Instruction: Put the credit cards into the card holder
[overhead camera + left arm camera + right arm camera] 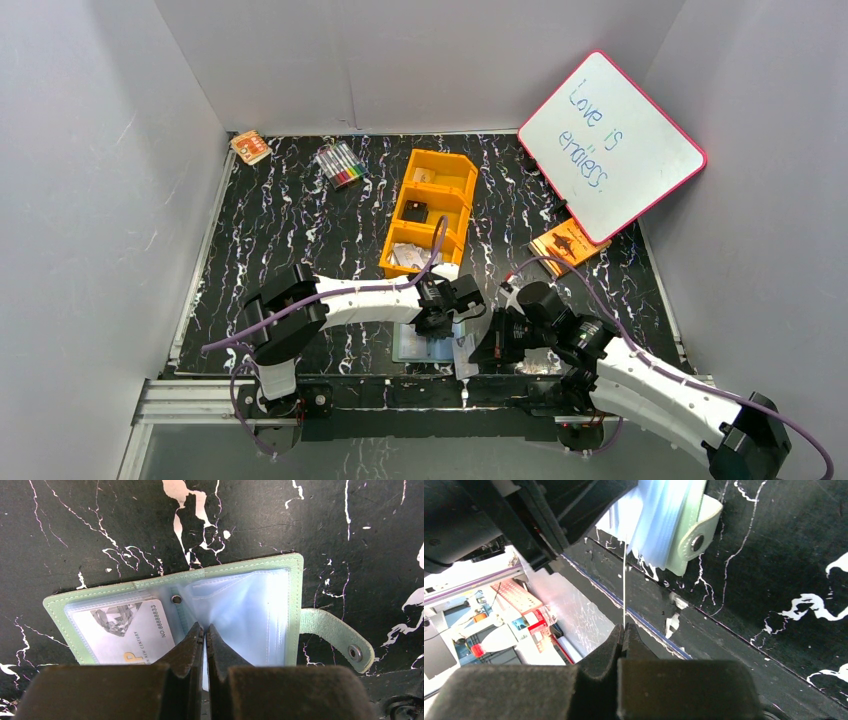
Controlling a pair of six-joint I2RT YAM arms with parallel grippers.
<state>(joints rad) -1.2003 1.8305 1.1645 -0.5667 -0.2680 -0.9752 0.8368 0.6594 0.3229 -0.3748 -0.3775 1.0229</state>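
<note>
Only two things are actually readable here. The whiteboard (610, 145) leaning at the far right has handwriting that says "Love is endless". The credit card (125, 630) in the left pocket of the card holder (296, 595) shows "NO 88888833" and "NEW CENTURY", plus a gold P that's partly hidden. Any other print is too small to read.
</note>
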